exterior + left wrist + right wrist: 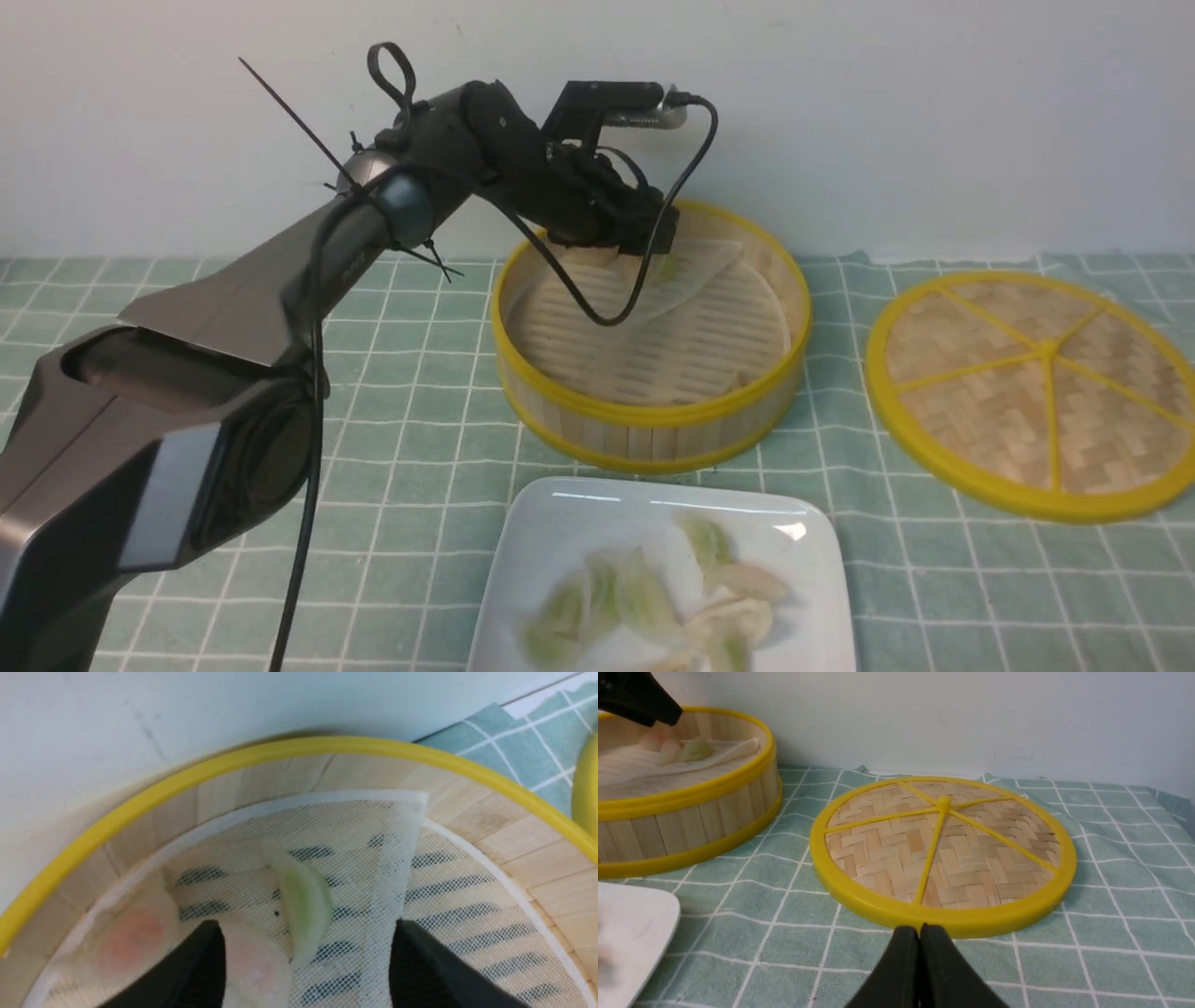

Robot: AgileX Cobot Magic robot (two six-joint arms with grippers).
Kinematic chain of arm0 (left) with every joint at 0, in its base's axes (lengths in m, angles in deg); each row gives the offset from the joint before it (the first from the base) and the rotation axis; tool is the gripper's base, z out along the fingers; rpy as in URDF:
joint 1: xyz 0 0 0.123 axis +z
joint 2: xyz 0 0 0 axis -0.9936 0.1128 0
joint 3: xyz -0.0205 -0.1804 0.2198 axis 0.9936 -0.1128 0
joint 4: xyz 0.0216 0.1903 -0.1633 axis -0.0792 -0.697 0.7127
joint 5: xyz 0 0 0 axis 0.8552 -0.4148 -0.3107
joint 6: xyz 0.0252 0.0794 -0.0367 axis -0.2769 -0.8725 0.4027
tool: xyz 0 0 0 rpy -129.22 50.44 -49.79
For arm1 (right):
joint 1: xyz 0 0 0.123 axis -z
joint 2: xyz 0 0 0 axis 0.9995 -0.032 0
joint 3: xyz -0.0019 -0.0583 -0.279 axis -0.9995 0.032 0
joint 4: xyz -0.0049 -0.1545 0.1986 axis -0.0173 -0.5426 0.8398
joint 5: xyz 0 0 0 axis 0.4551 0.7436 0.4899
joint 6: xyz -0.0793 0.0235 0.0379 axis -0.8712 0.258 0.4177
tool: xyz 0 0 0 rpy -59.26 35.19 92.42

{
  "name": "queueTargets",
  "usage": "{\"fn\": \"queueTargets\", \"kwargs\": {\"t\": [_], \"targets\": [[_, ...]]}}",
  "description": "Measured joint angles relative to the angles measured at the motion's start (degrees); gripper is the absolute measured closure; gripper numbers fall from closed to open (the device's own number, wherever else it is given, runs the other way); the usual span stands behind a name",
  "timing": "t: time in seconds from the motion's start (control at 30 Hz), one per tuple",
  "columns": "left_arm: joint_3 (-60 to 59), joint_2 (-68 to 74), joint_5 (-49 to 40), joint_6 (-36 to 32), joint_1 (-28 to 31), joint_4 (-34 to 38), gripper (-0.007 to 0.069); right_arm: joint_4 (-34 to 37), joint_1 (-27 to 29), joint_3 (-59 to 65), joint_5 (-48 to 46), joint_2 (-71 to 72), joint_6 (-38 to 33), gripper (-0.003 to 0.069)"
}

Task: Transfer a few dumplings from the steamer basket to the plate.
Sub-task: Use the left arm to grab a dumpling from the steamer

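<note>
The steamer basket (653, 425) stands mid-table with its pale liner folded over at the back. My left gripper (635, 233) reaches down into its far side and is open (306, 926). Between the fingers lie a green dumpling (303, 905) and a pink dumpling (254, 966); a second pink dumpling (135, 938) lies just outside one finger. None is gripped. The white plate (560, 523) in front of the basket holds several green and pale dumplings (644, 597). My right gripper (920, 928) is shut on nothing, well above the cloth.
A flat woven lid (1036, 392) with yellow spokes lies right of the basket, just beyond the right gripper's tips (943, 849). A green checked cloth (420, 448) covers the table. A white wall stands close behind the basket.
</note>
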Motion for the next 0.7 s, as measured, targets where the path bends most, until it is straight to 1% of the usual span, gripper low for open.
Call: {"fn": "queueTargets", "kwargs": {"t": [0.03, 0.13, 0.5, 0.57, 0.6, 0.63, 0.67, 0.7], "targets": [[0.0, 0.5, 0.2, -1.7, 0.0, 0.0, 0.0197, 0.0, 0.0, 0.0, 0.0, 0.0, 0.0, 0.0673], [0.1, 1.9, 0.2, -4.1, 0.0, -0.2, 0.0197, 0.0, 0.0, 0.0, 0.0, 0.0, 0.0, 0.0673], [0.3, 3.7, 0.7, -6.5, 0.0, -4.1, 0.0204, 0.0, 0.0, 0.0, 0.0, 0.0, 0.5, 0.0673], [0.4, 3.7, 0.8, -6.8, 0.0, -5.2, 0.0277, 0.0, 0.0, 0.0, 0.0, 0.0, 0.6, 0.0673], [0.4, 3.7, 0.8, -6.8, 0.0, -5.3, 0.0286, 0.0, 0.0, 0.0, 0.0, 0.0, 0.6, 0.0673], [0.4, 3.7, 0.6, -6.8, 0.0, -5.7, 0.0379, 0.0, 0.0, 0.0, 0.0, 0.0, 0.7, 0.0673], [0.4, 3.7, 0.2, -6.8, 0.0, -5.8, 0.0449, 0.0, 0.0, 0.0, 0.0, 0.0, 0.7, 0.0673], [0.4, 3.4, -0.4, -6.8, 0.0, -5.9, 0.0485, 0.0, 0.0, 0.0, 0.0, 0.0, 0.7, 0.0673]]}}
